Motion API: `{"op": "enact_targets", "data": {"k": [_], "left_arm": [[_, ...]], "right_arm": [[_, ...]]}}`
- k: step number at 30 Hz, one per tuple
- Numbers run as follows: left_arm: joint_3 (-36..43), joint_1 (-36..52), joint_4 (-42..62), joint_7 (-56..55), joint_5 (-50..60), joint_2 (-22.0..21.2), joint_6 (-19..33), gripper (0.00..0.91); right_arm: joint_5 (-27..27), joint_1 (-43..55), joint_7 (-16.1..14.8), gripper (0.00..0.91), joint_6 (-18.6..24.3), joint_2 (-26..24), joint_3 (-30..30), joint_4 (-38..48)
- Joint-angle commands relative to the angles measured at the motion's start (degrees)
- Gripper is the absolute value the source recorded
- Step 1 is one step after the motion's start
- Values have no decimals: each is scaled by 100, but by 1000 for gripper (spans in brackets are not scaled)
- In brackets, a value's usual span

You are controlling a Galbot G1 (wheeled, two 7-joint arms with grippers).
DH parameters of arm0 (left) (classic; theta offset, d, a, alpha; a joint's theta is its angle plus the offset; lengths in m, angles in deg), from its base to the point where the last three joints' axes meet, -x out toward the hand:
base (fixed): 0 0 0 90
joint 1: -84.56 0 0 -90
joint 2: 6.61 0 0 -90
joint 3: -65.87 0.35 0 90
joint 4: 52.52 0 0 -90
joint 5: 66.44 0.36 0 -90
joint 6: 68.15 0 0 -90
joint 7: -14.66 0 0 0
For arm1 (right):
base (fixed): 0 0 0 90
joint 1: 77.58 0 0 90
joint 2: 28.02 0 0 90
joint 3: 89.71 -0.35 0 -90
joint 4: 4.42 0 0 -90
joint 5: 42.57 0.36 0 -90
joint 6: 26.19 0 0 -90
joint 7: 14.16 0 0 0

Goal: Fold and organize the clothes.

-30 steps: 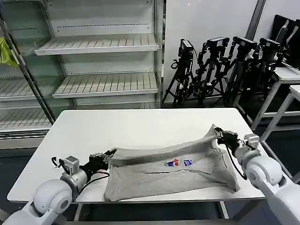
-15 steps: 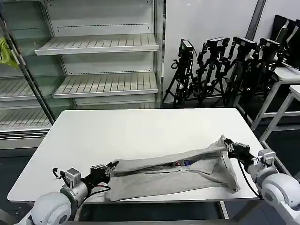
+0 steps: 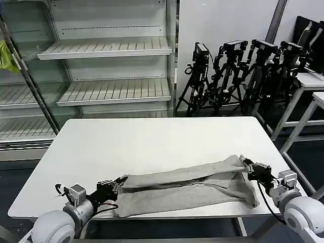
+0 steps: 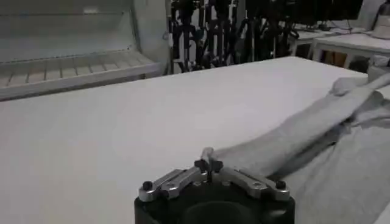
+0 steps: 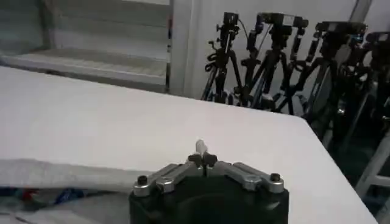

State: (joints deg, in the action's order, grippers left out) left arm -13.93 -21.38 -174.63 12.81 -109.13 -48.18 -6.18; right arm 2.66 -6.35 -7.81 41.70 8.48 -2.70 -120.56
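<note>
A light heather-grey T-shirt (image 3: pixel 185 186) lies folded lengthwise near the white table's front edge. Its upper layer runs as a long band from left to right. My left gripper (image 3: pixel 118 182) is at the shirt's left end, shut on a pinch of grey cloth (image 4: pixel 208 156). My right gripper (image 3: pixel 245 165) is at the shirt's right end, also shut on a small tip of cloth (image 5: pixel 200 146). In the right wrist view a bit of the multicoloured print (image 5: pixel 42 195) shows beneath the folded band. Both grippers are well above the tabletop.
The white table (image 3: pixel 147 139) has bare surface behind the shirt. Metal shelving (image 3: pixel 106 48) stands beyond it, with a yellow-green cloth (image 3: pixel 7 56) at the far left. Camera tripods (image 3: pixel 243 71) stand at the back right, and another white table (image 3: pixel 311 88) at the right edge.
Both grippers have come down and toward me, bringing the lifted shirt edge down. The chest print, showing a second ago, is now covered in the head view.
</note>
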Motion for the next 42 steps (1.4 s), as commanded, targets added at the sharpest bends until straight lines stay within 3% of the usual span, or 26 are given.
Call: {"op": "enact_targets", "data": {"k": [1, 14, 24, 42], "left_arm": [[-154, -138, -149, -8, 10, 113, -65, 907], [-793, -573, -379, -236, -457, 202, -319, 907], [-491, -697, -251, -448, -842, -277, -509, 907], [-204, -435, 217, -343, -625, -634, -504, 907]], "right_arm": [[-192, -260, 13, 907, -76, -82, -235, -113], [-40, -325, 174, 907, -125, -106, -931, -548], [390, -476, 243, 907, -135, -15, -1706, -1094], [301, -554, 317, 907, -136, 357, -1619, -1278]]}}
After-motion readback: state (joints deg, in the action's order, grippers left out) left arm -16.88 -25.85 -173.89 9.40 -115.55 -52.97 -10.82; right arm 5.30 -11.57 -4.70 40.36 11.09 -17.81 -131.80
